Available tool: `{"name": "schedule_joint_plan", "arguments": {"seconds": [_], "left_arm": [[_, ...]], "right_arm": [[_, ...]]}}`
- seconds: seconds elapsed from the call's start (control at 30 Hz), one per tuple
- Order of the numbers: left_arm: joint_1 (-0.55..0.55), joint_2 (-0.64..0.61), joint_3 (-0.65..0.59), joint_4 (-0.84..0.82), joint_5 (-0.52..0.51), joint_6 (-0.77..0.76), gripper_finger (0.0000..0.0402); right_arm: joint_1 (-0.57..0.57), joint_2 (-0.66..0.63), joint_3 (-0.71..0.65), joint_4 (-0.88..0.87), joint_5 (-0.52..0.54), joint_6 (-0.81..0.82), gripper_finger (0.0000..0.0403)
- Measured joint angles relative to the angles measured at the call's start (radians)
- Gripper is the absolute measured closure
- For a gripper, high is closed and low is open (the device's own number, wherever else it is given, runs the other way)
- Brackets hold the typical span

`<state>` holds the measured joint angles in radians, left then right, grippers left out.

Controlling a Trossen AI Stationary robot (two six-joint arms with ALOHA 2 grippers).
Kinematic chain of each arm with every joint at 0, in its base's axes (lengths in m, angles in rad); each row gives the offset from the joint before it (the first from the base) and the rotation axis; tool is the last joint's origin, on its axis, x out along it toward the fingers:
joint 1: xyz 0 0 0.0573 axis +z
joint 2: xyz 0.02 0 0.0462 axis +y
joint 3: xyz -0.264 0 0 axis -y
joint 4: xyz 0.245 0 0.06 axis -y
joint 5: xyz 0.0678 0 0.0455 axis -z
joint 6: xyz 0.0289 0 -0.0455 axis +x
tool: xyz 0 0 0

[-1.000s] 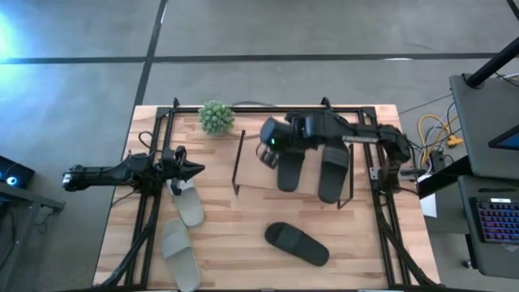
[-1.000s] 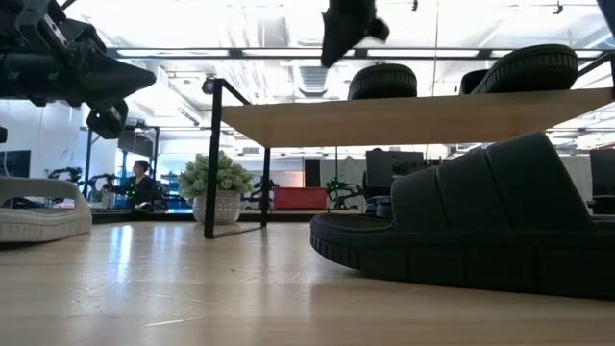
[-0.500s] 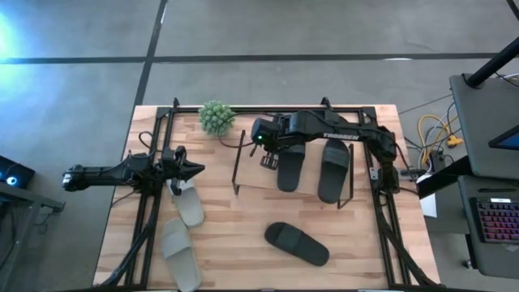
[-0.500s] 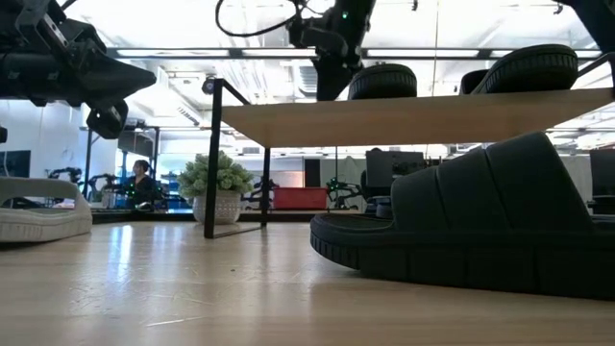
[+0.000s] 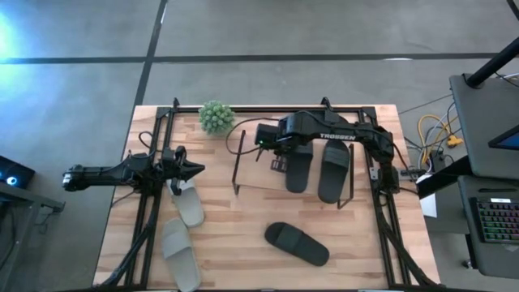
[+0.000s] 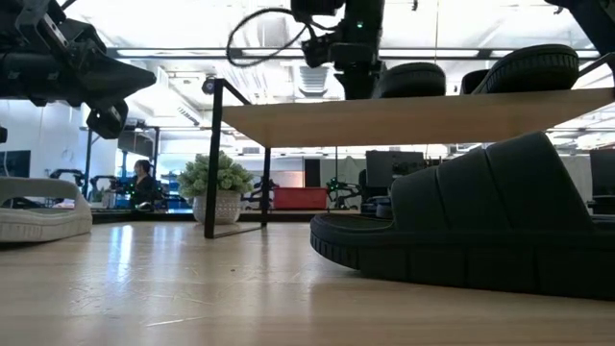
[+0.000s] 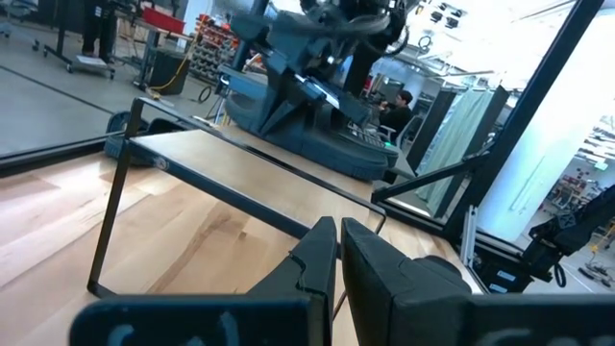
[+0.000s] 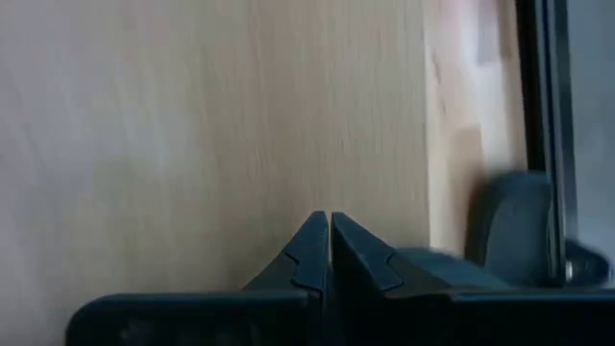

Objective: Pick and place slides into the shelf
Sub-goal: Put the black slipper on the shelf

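Showing pressed-together fingers, the wrist view reveals right tool (image 8: 328, 252) over shelf (image 8: 192, 125).

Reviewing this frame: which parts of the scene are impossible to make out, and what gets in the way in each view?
- High view: the right tool hangs over the shelf; whether it touches the nearer black slide is unclear, since the arm covers that end.
- Low view: the floor slide is cut off by the right edge.
- Low view: the pale slide is cut off by the left edge.
- Right wrist view: a dark slide is blurred.
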<state>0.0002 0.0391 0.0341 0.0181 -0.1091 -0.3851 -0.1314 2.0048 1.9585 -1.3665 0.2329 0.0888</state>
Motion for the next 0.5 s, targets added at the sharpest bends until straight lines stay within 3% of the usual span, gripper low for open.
{"name": "schedule_joint_plan", "arguments": {"seconds": [0.5], "left_arm": [[0.0, 0.0, 0.0, 0.0, 0.0, 0.0, 0.0395]], "right_arm": [[0.007, -0.043, 0.001, -0.138, -0.005, 0.3, 0.0394]]}}
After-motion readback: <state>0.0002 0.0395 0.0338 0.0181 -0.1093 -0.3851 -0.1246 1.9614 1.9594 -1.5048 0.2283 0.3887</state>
